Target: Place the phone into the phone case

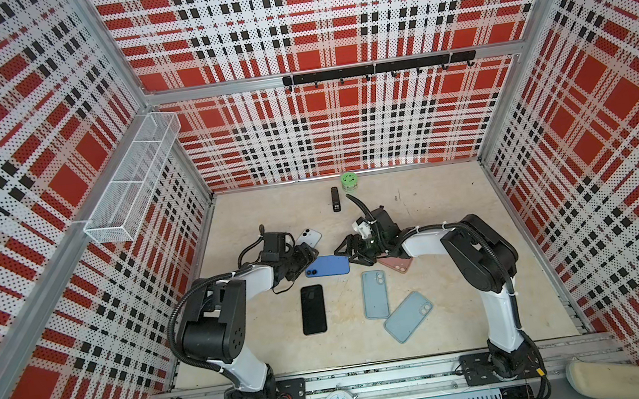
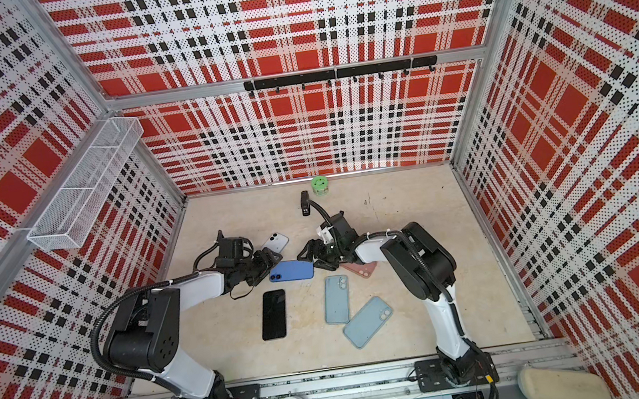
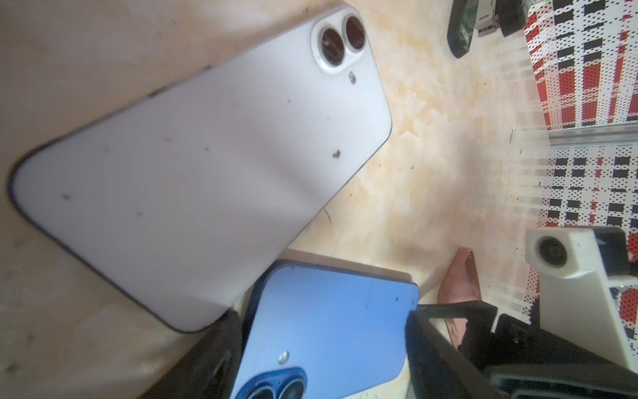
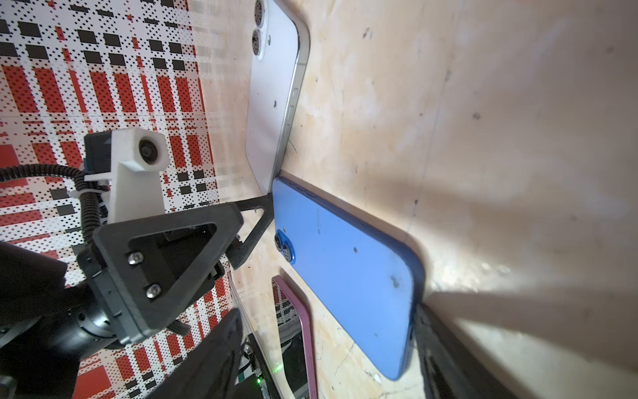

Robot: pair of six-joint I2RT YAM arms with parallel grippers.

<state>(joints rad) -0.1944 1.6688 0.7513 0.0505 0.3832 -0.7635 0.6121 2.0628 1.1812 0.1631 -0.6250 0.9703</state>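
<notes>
the step in hand looks like securing the blue phone (image 1: 327, 265), which lies back up mid-surface between both tools. the left tool (image 1: 305, 259) spans its camera end; whether it pinches cannot be told. the right tool (image 1: 349, 255) is released, straddling the right end. next probably comes a firm hold, then a carry to the light blue phone case (image 1: 375, 294), near and right. it and the second light blue case (image 1: 408, 316) hold no phone; the mesh wall basket (image 1: 130, 179) looks bare.
</notes>
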